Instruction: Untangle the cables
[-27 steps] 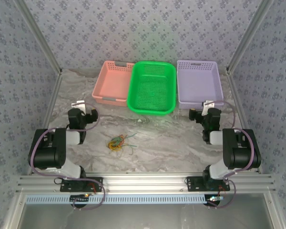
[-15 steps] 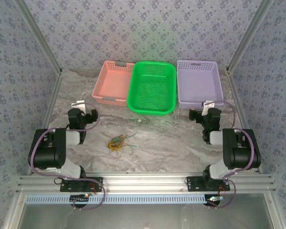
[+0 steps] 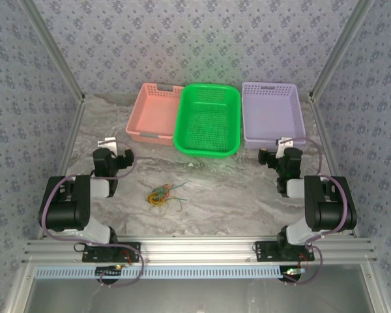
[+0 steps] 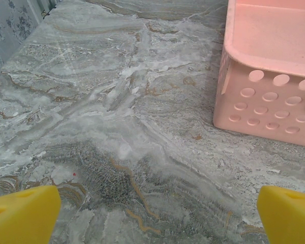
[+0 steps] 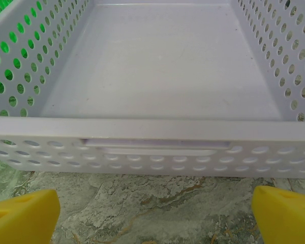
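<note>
"Where did the tangle sit?"

"The thin yellow, red-orange and green cables (image 3: pixel 163 194) lay in one small knot on the grey marbled bench (image 3: pixel 247 189). They were toward its near edge, left of the middle, and well apart from both arms."

"And the claws?"

"The left claw (image 4: pixel 155 218) stood wide open, its yellow fingertips (image 4: pixel 20 213) spread above the bench top. It was near the front left corner of the pink perforated plastic basket (image 4: pixel 264 76). The right claw (image 5: pixel 155 216) gaped just as wide, facing the near wall of the lilac perforated plastic basket (image 5: pixel 152 129)."

"And the baskets?"

"Three in a row along the far edge: pink at the left, a green mesh plastic basket (image 3: pixel 207 117) in the middle, lilac at the right."
</note>
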Tool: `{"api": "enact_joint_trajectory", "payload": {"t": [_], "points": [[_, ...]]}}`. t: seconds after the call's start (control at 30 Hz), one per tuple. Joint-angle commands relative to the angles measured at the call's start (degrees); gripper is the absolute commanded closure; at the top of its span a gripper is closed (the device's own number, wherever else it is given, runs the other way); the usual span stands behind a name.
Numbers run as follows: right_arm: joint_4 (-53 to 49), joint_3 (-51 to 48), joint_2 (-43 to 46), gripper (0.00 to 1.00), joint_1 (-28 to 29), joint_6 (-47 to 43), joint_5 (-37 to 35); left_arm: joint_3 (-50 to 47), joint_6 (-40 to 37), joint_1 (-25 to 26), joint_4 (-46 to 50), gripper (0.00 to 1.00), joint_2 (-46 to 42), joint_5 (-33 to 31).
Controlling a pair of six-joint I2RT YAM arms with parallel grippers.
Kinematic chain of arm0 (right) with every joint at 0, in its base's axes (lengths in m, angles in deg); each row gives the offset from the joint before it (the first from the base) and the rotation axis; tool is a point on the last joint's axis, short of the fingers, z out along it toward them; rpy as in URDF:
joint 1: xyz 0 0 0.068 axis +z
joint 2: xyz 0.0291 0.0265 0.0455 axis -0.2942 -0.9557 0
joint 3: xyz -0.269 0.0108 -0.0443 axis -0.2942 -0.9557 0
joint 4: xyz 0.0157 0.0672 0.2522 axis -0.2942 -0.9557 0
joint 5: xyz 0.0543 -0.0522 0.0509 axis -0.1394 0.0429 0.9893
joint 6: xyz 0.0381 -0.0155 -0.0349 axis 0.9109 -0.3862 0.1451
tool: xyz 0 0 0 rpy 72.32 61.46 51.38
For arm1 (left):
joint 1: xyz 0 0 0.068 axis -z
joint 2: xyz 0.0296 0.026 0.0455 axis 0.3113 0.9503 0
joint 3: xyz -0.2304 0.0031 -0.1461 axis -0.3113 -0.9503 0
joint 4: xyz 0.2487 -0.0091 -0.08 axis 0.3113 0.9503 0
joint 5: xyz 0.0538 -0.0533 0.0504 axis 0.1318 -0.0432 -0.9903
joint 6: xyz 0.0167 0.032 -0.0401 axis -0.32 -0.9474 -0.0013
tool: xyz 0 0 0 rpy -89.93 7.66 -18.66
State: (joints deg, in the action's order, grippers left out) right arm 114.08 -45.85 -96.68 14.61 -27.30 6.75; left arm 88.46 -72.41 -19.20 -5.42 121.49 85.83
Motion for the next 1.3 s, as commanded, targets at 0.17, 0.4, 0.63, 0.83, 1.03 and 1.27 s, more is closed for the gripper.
{"api": "enact_joint_trajectory", "payload": {"t": [0.17, 0.4, 0.63, 0.83, 1.03, 1.27], "points": [[-0.41, 1.23, 0.05, 0.01, -0.19, -0.65, 0.75, 1.13, -0.25, 0.09, -0.76, 0.01, -0.01, 0.56], [-0.34, 1.29, 0.06, 0.01, -0.22, -0.65, 0.65, 1.16, -0.25, 0.12, -0.76, 0.01, -0.01, 0.56], [-2.33, 1.22, 3.52, 0.01, 0.98, -0.03, -4.77, -3.14, -1.0, 0.77, -5.04, 0.01, -4.41, 0.73], [-25.8, 8.27, 16.55, 0.01, 1.69, 2.52, -11.74, -0.74, -1.44, 4.66, 10.68, 0.01, -21.35, -4.98], [-46.45, 23.09, 37.53, 0.01, 6.72, 6.01, -11.59, 17.34, 2.25, 10.12, 33.03, 0.01, -39.66, -7.5], [-80.94, 39.27, 39.77, 0.01, 4.06, 38.61, -3.83, 36.5, 29.2, 7.26, 67.46, 0.01, -36.2, 3.95]]}}
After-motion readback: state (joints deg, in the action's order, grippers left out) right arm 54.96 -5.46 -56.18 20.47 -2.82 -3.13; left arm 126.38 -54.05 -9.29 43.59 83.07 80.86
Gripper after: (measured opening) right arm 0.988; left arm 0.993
